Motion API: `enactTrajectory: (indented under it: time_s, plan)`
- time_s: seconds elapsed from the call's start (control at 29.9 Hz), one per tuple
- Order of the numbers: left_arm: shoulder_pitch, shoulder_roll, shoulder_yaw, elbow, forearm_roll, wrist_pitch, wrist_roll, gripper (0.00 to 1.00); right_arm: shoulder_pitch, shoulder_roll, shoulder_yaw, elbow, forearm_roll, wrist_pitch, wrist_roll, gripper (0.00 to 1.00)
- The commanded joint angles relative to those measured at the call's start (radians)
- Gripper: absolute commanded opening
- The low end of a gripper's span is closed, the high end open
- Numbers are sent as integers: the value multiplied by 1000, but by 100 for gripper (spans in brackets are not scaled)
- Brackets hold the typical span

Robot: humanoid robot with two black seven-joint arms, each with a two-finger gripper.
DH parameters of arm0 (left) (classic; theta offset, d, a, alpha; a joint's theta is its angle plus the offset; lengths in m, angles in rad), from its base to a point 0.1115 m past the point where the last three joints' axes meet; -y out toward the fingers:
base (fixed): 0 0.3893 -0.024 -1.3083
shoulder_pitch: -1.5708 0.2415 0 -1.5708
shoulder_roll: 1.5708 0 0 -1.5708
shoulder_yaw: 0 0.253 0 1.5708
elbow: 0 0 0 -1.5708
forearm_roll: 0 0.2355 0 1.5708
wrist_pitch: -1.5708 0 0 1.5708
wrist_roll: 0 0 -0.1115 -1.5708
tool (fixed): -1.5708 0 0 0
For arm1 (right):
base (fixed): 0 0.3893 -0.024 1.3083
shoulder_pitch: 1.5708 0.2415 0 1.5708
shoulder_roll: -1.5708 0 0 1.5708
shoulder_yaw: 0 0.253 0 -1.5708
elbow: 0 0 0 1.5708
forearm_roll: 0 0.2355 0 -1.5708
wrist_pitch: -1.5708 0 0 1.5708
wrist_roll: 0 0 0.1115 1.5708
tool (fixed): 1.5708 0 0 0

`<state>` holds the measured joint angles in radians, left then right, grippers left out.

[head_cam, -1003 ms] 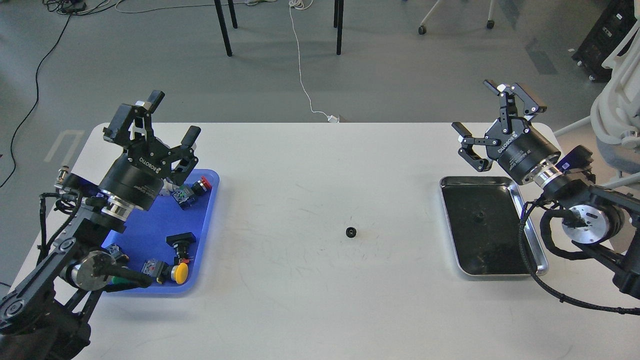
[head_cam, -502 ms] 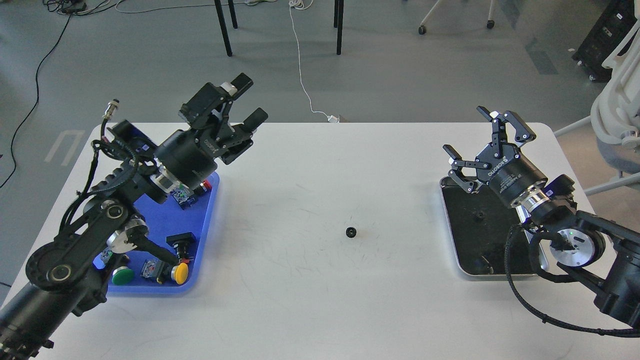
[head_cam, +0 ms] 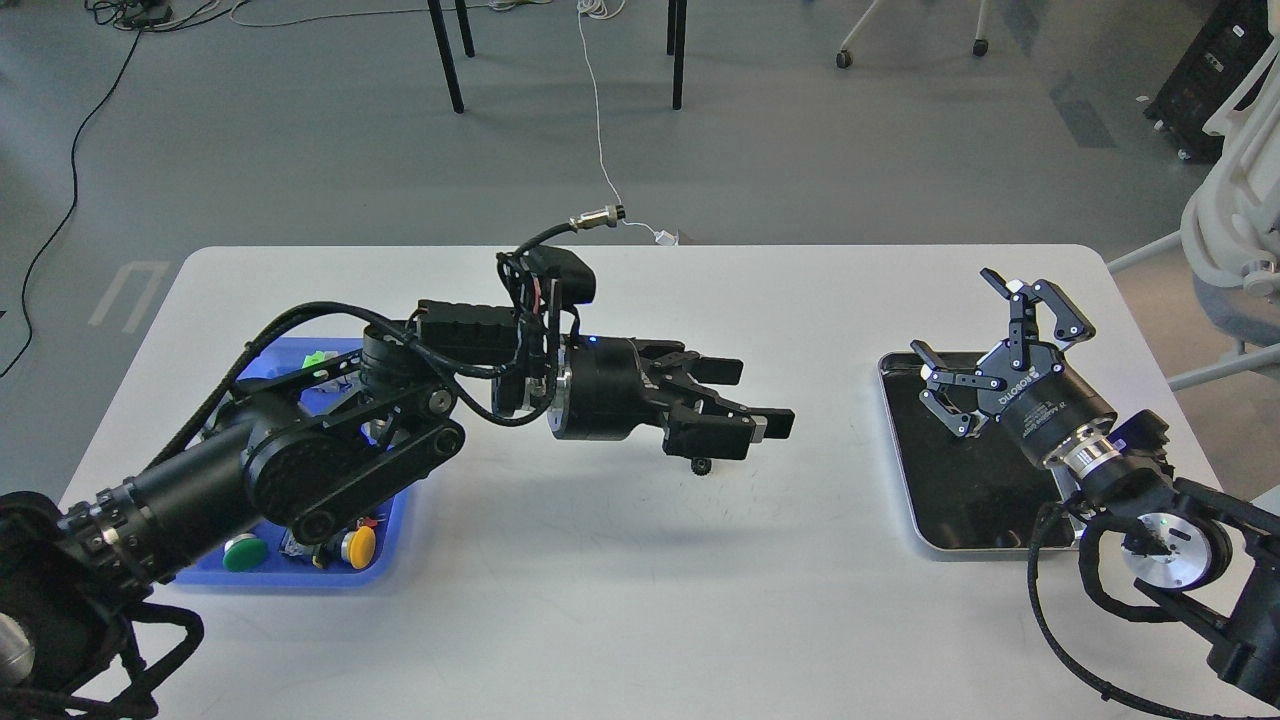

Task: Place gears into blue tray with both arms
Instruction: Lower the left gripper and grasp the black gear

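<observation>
Lying flat, hole up: gear (head_cam: 703, 466)

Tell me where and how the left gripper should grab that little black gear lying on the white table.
Grip the gear across its toothed rim, coming straight down from above. It seems to lie flat on the table, so only the rim offers opposing faces, and one finger should land on each side. The left gripper is open but points sideways over it, so it would probably need tilting downward first.
</observation>
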<state>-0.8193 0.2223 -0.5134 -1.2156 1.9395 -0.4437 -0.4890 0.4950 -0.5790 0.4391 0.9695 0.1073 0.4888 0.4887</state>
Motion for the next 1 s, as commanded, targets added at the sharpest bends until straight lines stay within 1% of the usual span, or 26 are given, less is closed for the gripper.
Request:
enactTrajectory:
  time_s: [0.0, 0.1, 0.2, 0.3, 0.37, 0.47, 0.6, 0.7, 0.8, 0.97]
  plan:
    - [-63, -50, 59, 91, 156, 8, 0, 98, -19, -7, 0, 0, 0, 0, 0, 98]
    - [-135, -98, 168, 174, 210, 37, 0, 98, -30, -16, 0, -2, 0, 0, 0, 98]
    - [-204, -145, 303, 284, 222, 118, 0, 97, -46, -22, 0, -3, 0, 0, 0, 98]
    - [-230, -198, 389, 369, 231, 184, 0, 96, -46, -28, 1, -5, 0, 0, 0, 98]
    - [-235, -221, 406, 407, 242, 194, 0, 95, -46, -30, 1, -3, 2, 0, 0, 98]
    - [-233, -222, 417, 452, 242, 195, 0, 94, -46, -32, 9, -3, 2, 0, 0, 98]
    - [-227, -222, 449, 469, 242, 195, 0, 84, -47, -32, 9, -3, 0, 0, 0, 98]
    - [-215, -222, 452, 469, 242, 194, 0, 81, -46, -30, 9, -3, 0, 0, 0, 98]
    - [-186, -222, 451, 470, 242, 195, 0, 80, -46, -32, 9, -3, 0, 0, 0, 98]
    - [-175, -222, 451, 475, 242, 201, 0, 80, -46, -30, 7, -5, 0, 0, 0, 98]
